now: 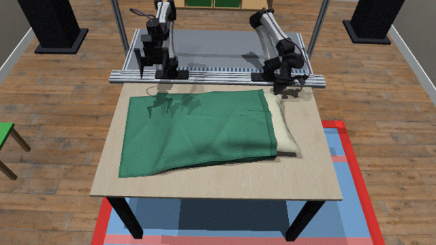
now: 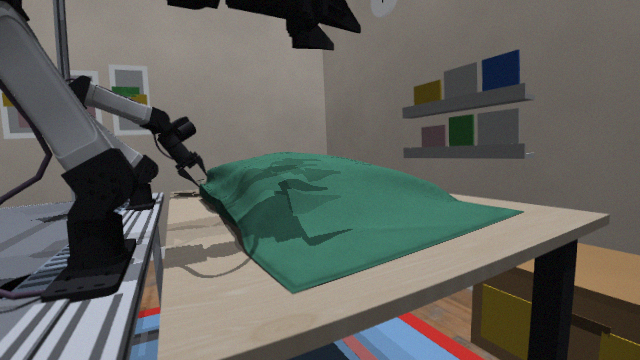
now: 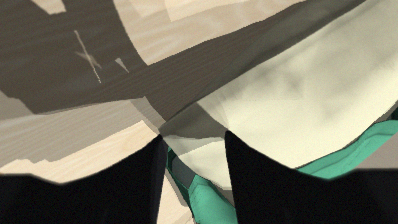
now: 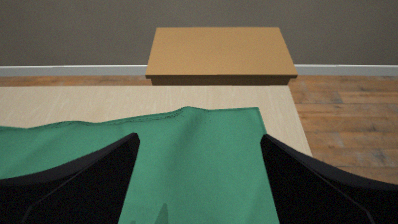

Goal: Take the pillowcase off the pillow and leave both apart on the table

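Note:
The green pillowcase (image 1: 204,129) (image 2: 380,200) (image 4: 200,175) lies on the table and covers most of the pillow. A strip of the cream pillow (image 1: 285,136) (image 3: 310,95) sticks out of its open end, at the right in the top view. My left gripper (image 2: 203,180) (image 3: 196,134) is partly open and empty at the pillow's near corner, beside the pillowcase's hem. The corner shows between and beyond its fingertips; whether they touch it I cannot tell. My right gripper (image 4: 200,136) is wide open and empty, high above the pillowcase's closed end.
The table (image 1: 211,184) (image 2: 540,222) has bare strips along its front edge and its right side in the top view. The metal rail (image 1: 218,77) with both arm bases runs along its back edge. A wooden cabinet (image 4: 222,52) stands beyond the table.

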